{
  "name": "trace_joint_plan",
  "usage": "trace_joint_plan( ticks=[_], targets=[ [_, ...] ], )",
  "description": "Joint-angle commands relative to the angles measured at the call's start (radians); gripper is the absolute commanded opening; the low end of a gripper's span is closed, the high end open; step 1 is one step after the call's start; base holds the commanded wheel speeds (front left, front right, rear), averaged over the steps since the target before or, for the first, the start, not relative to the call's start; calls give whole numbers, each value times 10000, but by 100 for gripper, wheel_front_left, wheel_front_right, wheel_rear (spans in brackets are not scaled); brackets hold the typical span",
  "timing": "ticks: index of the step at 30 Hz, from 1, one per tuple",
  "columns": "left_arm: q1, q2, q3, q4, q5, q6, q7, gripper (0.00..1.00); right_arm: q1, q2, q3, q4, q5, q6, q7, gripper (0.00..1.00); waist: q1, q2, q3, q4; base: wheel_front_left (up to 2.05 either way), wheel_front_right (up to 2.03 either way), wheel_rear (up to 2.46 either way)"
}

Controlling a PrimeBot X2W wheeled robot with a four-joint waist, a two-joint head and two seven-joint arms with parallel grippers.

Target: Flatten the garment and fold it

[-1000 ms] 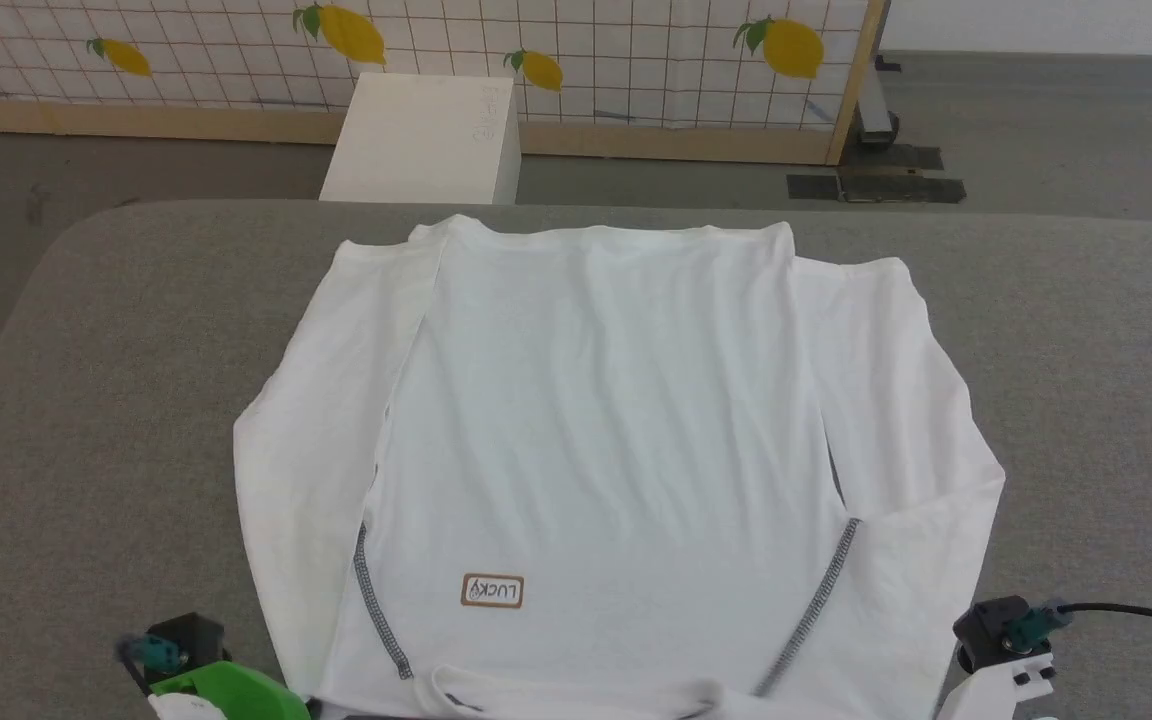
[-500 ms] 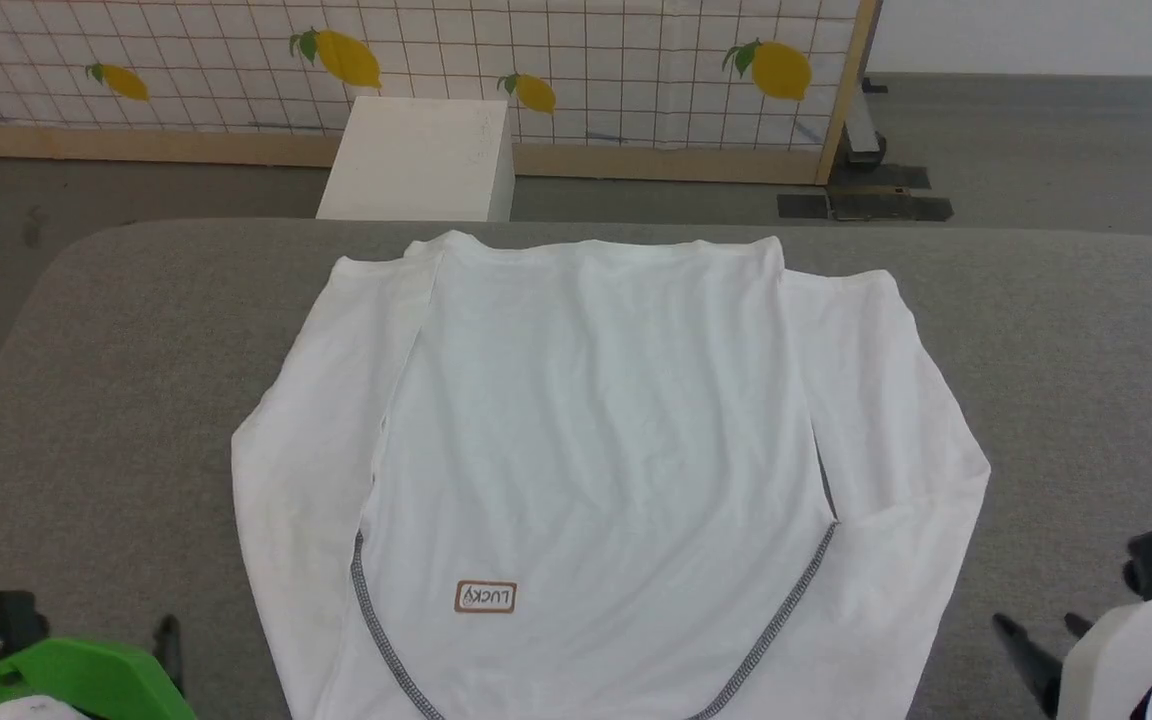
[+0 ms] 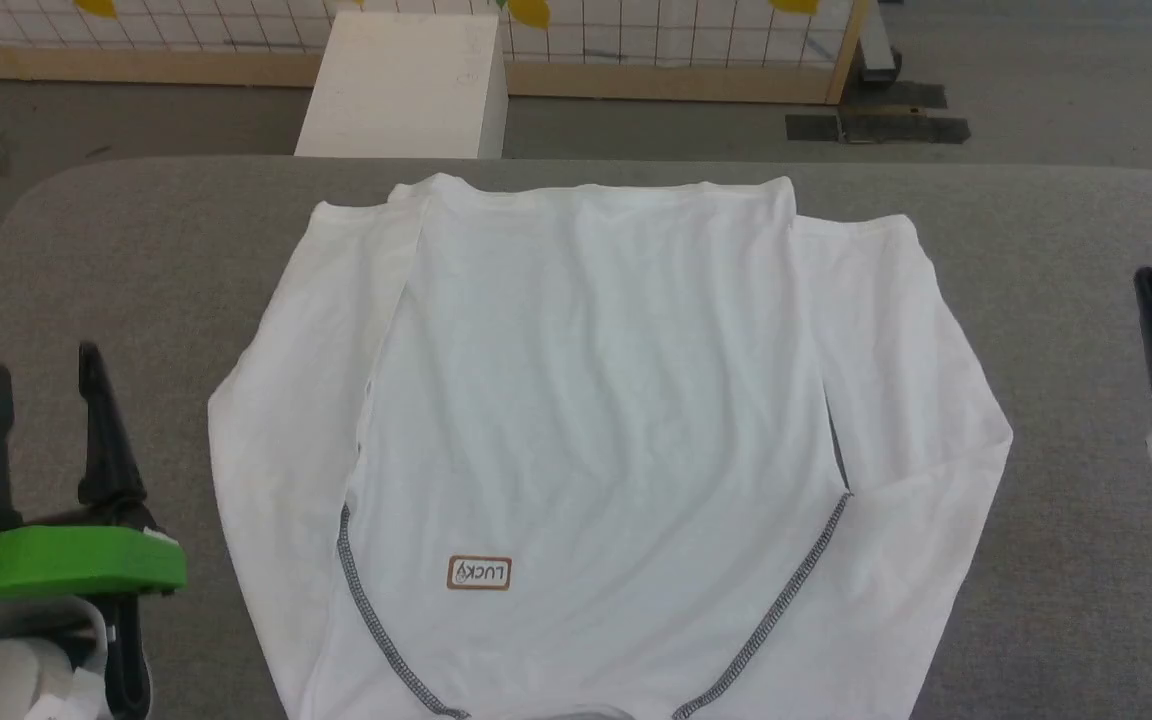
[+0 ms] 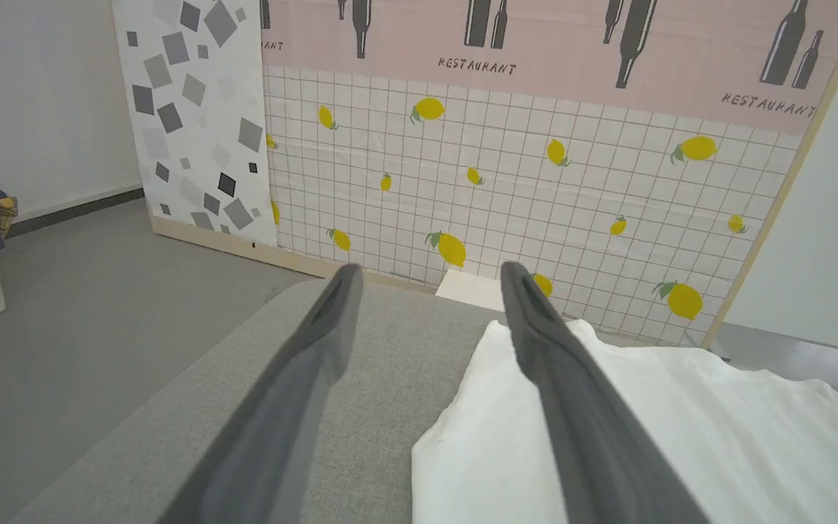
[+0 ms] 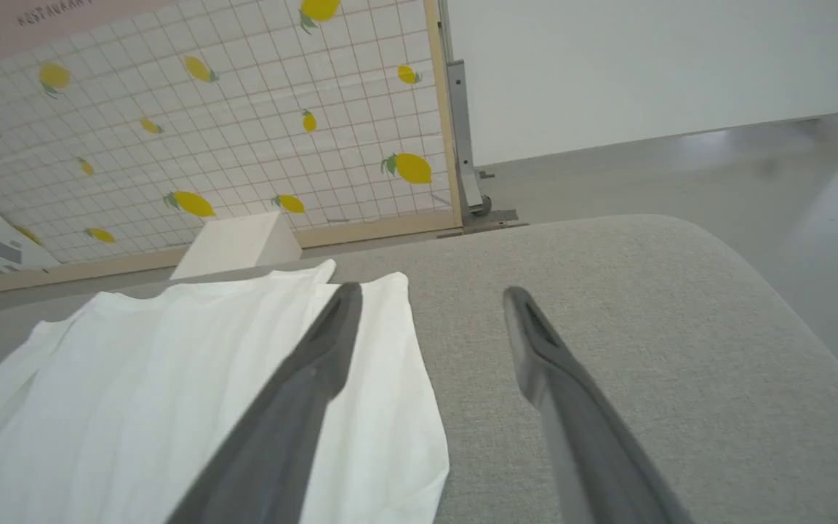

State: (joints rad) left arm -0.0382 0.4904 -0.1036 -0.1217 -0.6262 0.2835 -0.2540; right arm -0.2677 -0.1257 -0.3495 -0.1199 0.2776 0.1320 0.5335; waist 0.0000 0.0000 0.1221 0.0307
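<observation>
Nearby, left pincer [image 3: 43, 365] and right pincer [image 5: 433, 292], both released, flank the garment [image 3: 586, 400]; white box [image 3: 401, 85] beyond.

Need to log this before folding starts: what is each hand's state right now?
Left hand: open, holding nothing.
Right hand: open, holding nothing.

Support: table [image 3: 86, 250], grey woven cover, far corners rounded. One item on it: shirt [image 3: 596, 400], white, long-sleeved, spread flat across the table's middle. Hem runs just inside the table's far edge. The neckline end lies at the near edge, cut off by the head view. Both sleeves lie on the cover, angled toward the far edge. Shallow lengthwise wrinkles. Tan patch [image 3: 479, 573] and grey zigzag seams [image 3: 796, 590] sit toward the near edge. Grey cover shows along the table's left and right sides.
</observation>
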Motion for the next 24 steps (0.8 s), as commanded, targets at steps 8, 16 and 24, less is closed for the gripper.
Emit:
trace_joint_plan(
  ticks=[8, 16, 24],
  targets=[
    [-713, -1702, 1205, -1243, 2901, -1571, -75, 100, -3816, -920, 1317, 3253, -1271, -13, 303, 100, 0, 0, 2312, -66, 0, 0, 0],
    [-1440, -2568, 1442, -1093, 3747, -2606, -77, 100, -6109, -1225, 1839, 5311, -1962, -13, 2078, 100, 0, 0, 3664, 425, 0, 0, 0],
    [-1808, -3203, 1650, -888, 4179, -3282, -77, 100, -7134, -1514, 2526, 6001, -2369, -13, 3168, 100, 0, 0, 4562, 760, 0, 0, 0]
  ],
)
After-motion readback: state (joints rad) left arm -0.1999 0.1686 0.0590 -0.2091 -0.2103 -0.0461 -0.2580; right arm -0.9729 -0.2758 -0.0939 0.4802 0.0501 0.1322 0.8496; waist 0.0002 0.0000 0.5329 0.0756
